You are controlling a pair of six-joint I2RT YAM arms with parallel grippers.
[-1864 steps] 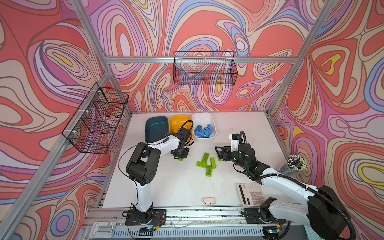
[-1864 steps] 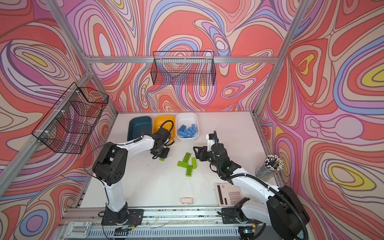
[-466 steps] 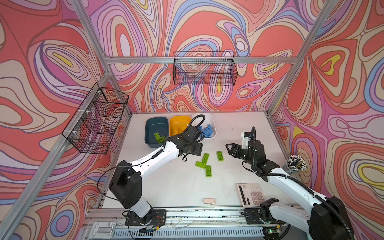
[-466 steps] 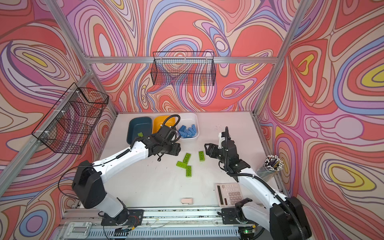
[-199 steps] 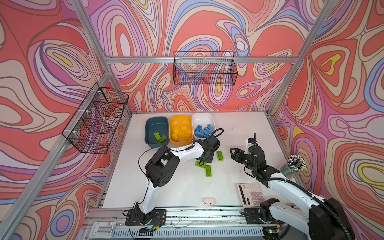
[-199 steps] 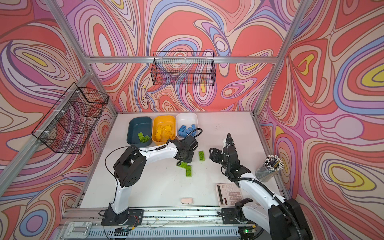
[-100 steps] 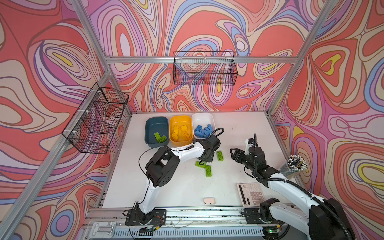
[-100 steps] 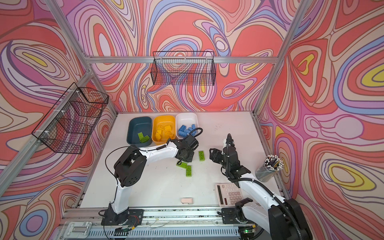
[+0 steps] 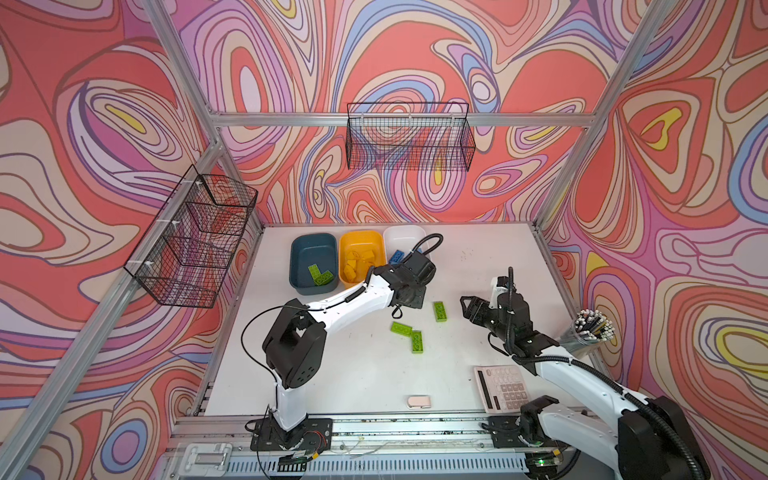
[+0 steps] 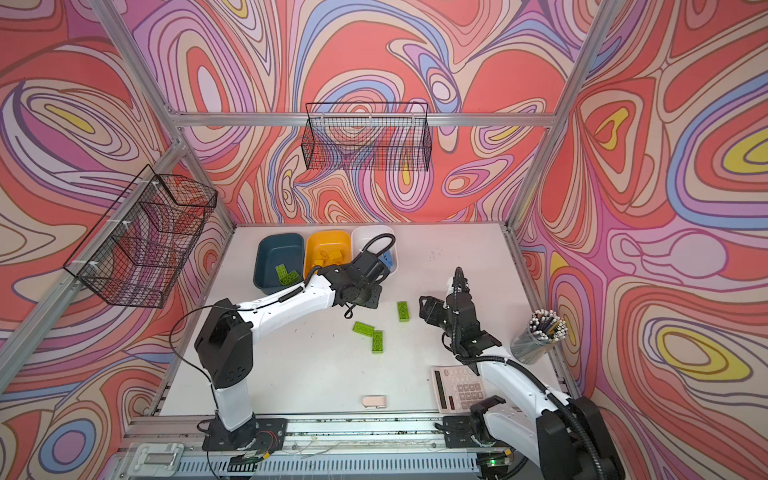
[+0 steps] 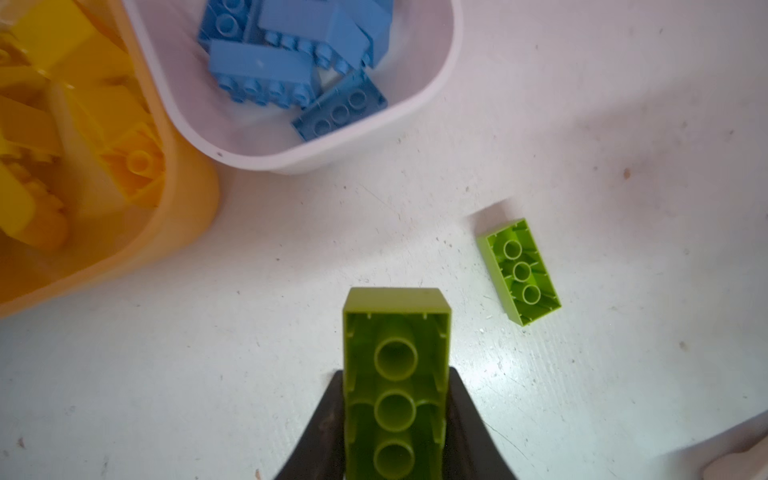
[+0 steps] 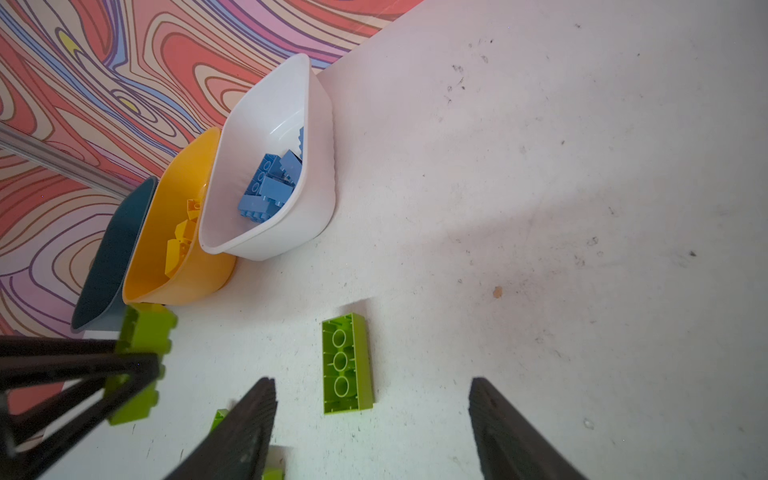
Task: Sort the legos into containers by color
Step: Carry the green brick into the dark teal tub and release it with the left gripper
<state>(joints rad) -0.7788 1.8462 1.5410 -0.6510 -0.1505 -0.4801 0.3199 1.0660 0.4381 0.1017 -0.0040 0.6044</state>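
My left gripper (image 11: 396,374) is shut on a lime green lego (image 11: 397,332), underside up, well above the table in front of the containers. In both top views that gripper (image 9: 409,297) (image 10: 359,297) hides its lego. Three green legos lie loose mid-table (image 9: 440,311) (image 9: 401,329) (image 9: 417,341). My right gripper (image 9: 467,307) (image 12: 372,415) stands open beside the nearest loose green lego (image 12: 345,363), touching nothing. The teal container (image 9: 312,245) holds two green legos (image 9: 320,275), the yellow-orange container (image 9: 360,239) yellow ones, and the white container (image 9: 405,235) blue ones (image 11: 266,70).
A pink calculator (image 9: 503,388) and a small pink eraser (image 9: 419,401) lie near the front edge. A cup of pencils (image 9: 590,332) stands at the right edge. Black wire baskets hang on the back wall (image 9: 409,137) and the left wall (image 9: 195,237).
My left arm came from the containers to the loose green legos, and its gripper has shut on one. The right arm has moved a little to the right.
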